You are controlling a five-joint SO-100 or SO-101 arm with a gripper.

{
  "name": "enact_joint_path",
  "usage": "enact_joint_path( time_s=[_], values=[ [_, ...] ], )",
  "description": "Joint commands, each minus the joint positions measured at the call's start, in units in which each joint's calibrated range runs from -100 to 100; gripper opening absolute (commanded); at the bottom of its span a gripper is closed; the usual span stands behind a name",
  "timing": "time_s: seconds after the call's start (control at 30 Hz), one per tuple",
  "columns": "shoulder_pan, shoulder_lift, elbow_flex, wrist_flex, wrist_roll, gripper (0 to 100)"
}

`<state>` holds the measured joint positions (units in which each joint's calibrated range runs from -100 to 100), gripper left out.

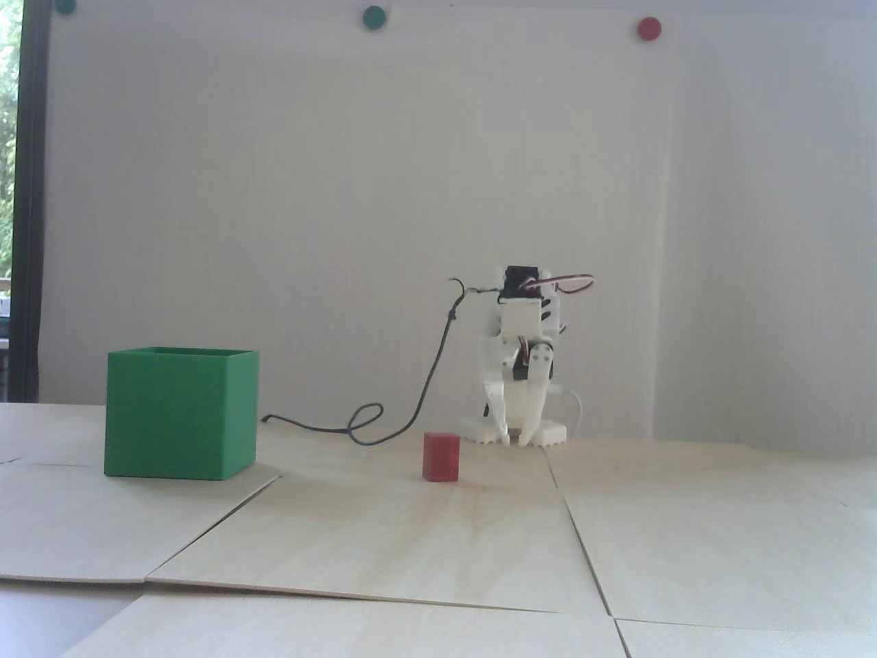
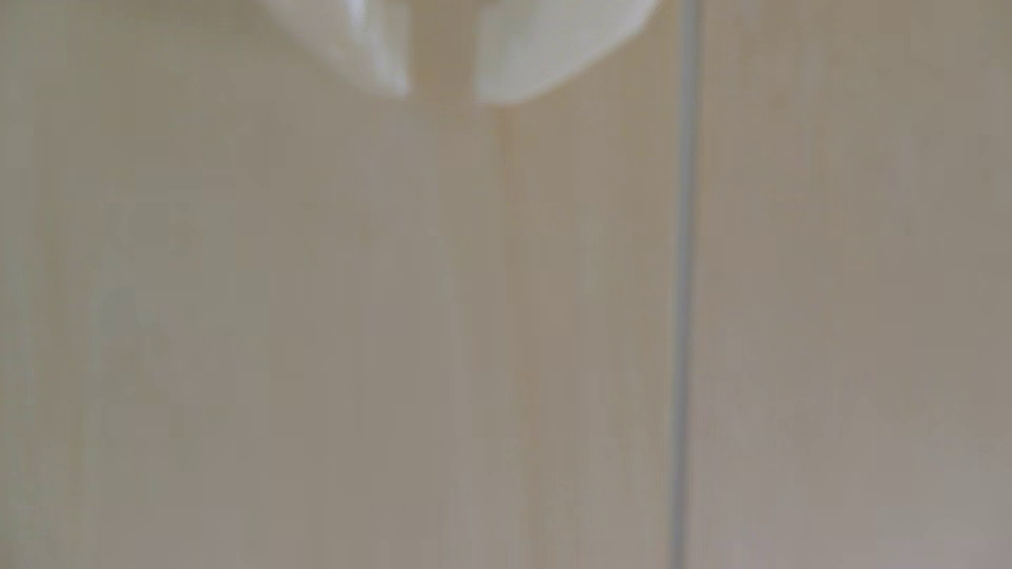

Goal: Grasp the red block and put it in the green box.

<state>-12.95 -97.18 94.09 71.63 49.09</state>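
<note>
Red block set on desk, mid-surface, ungrasped; green box placed near left edge; gripper lowered behind block, fingertips slightly parted, empty.

Fixed view: green box at left on table, red block right of it, gripper just behind block.
</note>
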Motion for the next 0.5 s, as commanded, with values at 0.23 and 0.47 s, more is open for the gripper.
enact_joint_path(
  time_s=[0.23, 0.47],
  values=[
    [-3.1, 54.9, -59.3, -2.4, -10.7, 2],
    [8.7, 94.5, -99.7, 6.9, -10.9, 2]
  ],
)
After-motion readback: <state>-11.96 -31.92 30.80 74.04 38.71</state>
